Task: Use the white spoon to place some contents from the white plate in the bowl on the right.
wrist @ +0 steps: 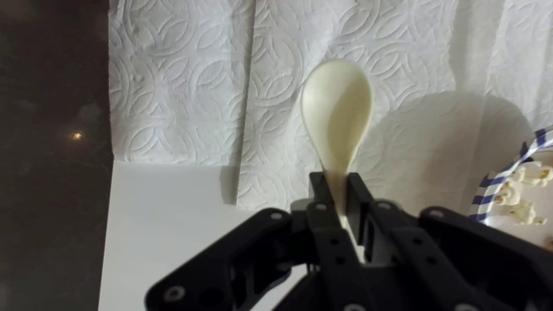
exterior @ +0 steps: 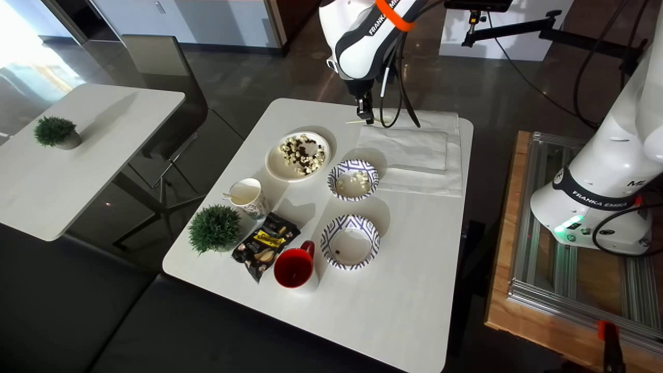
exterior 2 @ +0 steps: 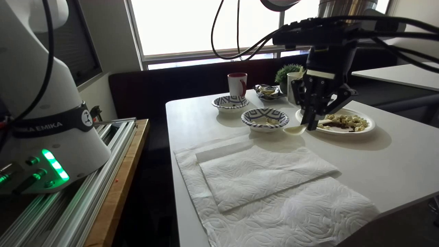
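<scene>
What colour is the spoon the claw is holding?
Creamy white; the spoon shows best in the wrist view.

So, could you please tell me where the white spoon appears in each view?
In an exterior view: white spoon, upper middle.
In an exterior view: white spoon, right of centre, mid-height.
Wrist view: white spoon, just right of centre.
Shared landmark: striped bowl holding popcorn, cut off at the wrist view's right edge.

In an exterior view the arm [exterior: 357, 54] hangs by the upper edge of the worktop [exterior: 414, 248], between its corners, gripper [exterior: 369, 120] pointing down; its fingers [wrist: 359, 192] (clearest in the wrist view) are pinched nearly together.
</scene>
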Available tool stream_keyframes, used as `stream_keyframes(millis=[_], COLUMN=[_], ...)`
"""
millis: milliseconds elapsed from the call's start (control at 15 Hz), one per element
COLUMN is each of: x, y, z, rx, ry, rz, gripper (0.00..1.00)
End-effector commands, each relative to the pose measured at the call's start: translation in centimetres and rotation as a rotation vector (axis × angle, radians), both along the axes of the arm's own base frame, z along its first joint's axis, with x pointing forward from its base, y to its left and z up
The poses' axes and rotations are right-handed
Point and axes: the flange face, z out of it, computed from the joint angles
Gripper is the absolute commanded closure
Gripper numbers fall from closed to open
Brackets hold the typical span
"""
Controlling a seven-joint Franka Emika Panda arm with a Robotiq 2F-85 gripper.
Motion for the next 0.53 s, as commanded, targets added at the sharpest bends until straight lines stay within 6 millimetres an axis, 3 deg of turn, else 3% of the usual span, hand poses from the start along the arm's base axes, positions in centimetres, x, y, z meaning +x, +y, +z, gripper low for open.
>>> stream_keyframes(millis=[0, 200, 267, 467], x=[0.1, 0.0, 0.0, 0.5], y=[0.1, 0.0, 0.0, 0.6], z=[0.0, 0.0, 0.0, -1.1], rx=[0.001, 0.002, 0.002, -0.016], ry=[0.001, 0.001, 0.001, 0.008], rz=[0.003, 0.003, 0.003, -0.033], gripper=[0.86, 0.86, 0.96, 0.96])
